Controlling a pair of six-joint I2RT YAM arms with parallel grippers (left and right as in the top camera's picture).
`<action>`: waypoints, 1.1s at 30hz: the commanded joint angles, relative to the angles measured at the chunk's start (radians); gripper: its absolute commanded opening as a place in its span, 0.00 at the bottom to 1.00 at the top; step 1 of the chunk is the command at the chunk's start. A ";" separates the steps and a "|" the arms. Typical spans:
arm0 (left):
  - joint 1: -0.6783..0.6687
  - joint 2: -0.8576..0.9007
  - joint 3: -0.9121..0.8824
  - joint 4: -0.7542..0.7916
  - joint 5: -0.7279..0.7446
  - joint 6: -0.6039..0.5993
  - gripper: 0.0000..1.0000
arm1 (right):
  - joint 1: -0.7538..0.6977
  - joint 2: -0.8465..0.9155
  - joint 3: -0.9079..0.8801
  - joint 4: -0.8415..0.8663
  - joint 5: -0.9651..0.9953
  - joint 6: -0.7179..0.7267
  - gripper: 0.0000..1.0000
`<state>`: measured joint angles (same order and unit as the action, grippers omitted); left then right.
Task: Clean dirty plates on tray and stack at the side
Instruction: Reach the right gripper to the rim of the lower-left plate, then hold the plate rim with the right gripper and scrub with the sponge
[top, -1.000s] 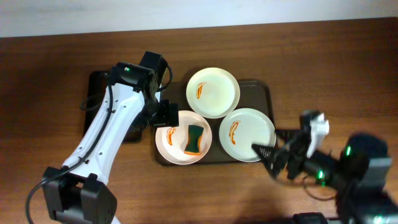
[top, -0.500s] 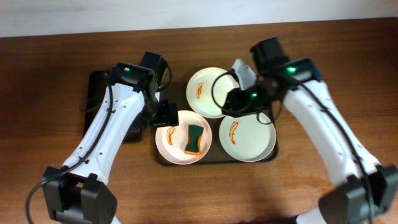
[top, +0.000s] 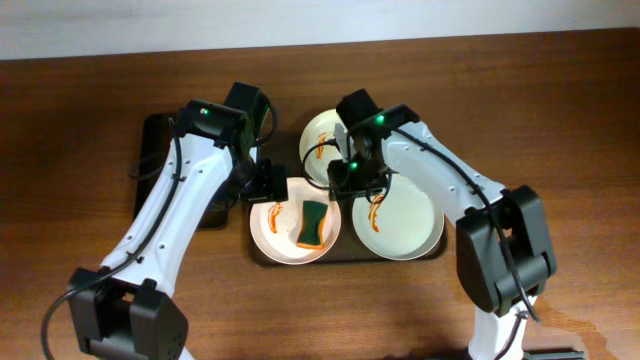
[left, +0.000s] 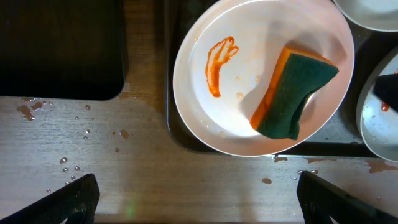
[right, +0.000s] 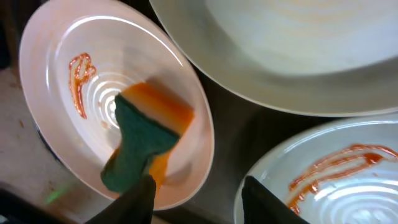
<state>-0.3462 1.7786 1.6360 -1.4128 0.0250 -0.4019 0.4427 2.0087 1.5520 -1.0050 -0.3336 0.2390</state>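
Observation:
Three plates lie on the dark brown tray (top: 428, 148). The front left plate (top: 278, 232) (left: 261, 56) (right: 56, 62) bears an orange-red streak and a green-and-orange sponge (top: 314, 223) (left: 293, 93) (right: 144, 134). The front right plate (top: 405, 222) (right: 348, 186) is streaked too. My right arm partly hides the back plate (top: 330, 140) (right: 298, 43). My left gripper (top: 268, 186) (left: 199, 205) hangs open at the left plate's edge. My right gripper (top: 347, 190) (right: 199, 205) hovers over the tray between the plates, jaws apart with nothing between them, one finger beside the sponge.
A smaller black tray (top: 160, 150) (left: 56, 50) lies left of the brown one. The wooden table (left: 124, 162) near it is wet with droplets. Bare wood stretches to the right (top: 560, 120) and in front.
My right arm came down from above the front right plate and moved left between the plates, its jaws narrower than before. The left arm has stayed put.

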 joint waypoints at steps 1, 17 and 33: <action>0.002 0.002 -0.001 0.000 -0.011 -0.009 1.00 | 0.029 0.009 -0.085 0.057 0.002 0.040 0.43; 0.002 0.005 -0.009 0.015 -0.003 0.040 1.00 | 0.042 0.009 -0.306 0.310 -0.002 0.089 0.27; 0.002 0.005 -0.367 0.374 0.294 0.251 0.84 | 0.042 0.009 -0.306 0.311 -0.025 0.137 0.04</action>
<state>-0.3462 1.7805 1.3003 -1.0729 0.2920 -0.1711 0.4747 1.9972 1.2694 -0.6903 -0.3569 0.3763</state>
